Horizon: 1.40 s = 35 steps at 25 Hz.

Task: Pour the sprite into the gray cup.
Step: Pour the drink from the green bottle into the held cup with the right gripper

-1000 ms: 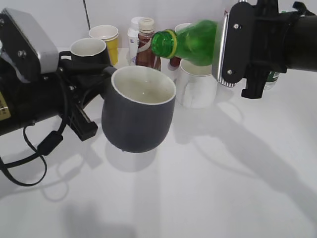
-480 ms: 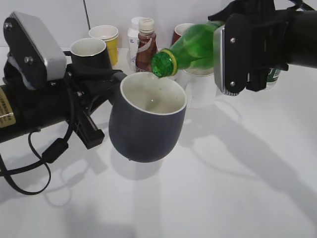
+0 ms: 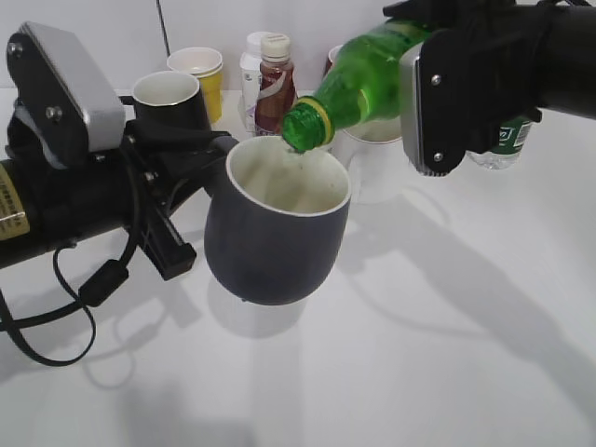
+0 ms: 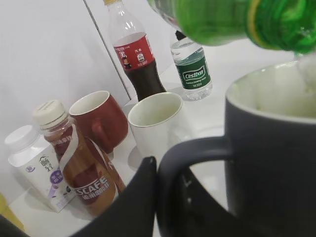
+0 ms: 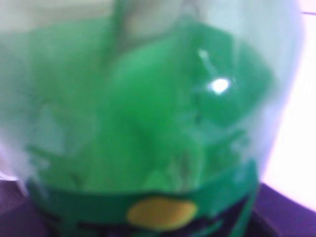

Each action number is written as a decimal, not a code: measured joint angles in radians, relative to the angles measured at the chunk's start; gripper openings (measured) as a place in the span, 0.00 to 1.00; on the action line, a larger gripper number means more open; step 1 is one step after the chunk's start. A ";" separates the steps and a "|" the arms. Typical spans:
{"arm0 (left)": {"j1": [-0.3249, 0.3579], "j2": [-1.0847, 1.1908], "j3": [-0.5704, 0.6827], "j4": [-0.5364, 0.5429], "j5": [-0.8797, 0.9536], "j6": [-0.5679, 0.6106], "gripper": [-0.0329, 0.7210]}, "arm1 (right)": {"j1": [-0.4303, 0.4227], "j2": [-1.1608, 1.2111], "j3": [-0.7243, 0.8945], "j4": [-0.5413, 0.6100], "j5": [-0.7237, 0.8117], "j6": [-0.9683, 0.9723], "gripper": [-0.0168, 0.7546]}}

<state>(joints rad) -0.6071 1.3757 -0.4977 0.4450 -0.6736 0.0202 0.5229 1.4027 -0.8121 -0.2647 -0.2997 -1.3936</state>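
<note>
My left gripper is shut on the loop handle of the gray cup and holds it above the table; the cup is dark gray outside and white inside. In the left wrist view the gripper clasps the handle and the cup fills the right. My right gripper is shut on the sprite, tilted neck-down with its open mouth over the cup's rim. The sprite shows at the top of the left wrist view and fills the right wrist view, with that gripper's fingers dark at the bottom corners.
Behind the cup stand a black mug, a yellow paper cup, a coffee bottle, a white mug and a water bottle. The left wrist view adds a red mug and a cola bottle.
The right gripper has tipped the sprite steeper and brought its mouth down over the cup's rim. The left gripper shifted the cup slightly right, then held still.
</note>
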 joint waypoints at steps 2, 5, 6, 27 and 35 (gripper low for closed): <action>0.000 0.000 0.000 0.000 0.000 0.000 0.12 | 0.000 0.000 0.000 0.006 -0.012 -0.012 0.56; 0.000 0.000 0.000 0.000 0.000 0.000 0.12 | 0.000 0.000 0.000 0.011 -0.016 -0.041 0.56; 0.000 0.000 0.000 0.000 0.000 0.000 0.12 | 0.000 0.000 0.000 0.012 -0.016 -0.046 0.56; 0.000 0.000 0.000 0.002 0.005 0.003 0.12 | 0.000 0.000 0.000 0.031 -0.020 -0.058 0.56; 0.000 0.000 0.000 -0.002 0.004 0.003 0.12 | 0.000 -0.001 -0.002 0.079 0.044 0.020 0.56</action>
<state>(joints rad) -0.6071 1.3757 -0.4977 0.4427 -0.6698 0.0231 0.5229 1.4018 -0.8139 -0.1854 -0.2555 -1.3741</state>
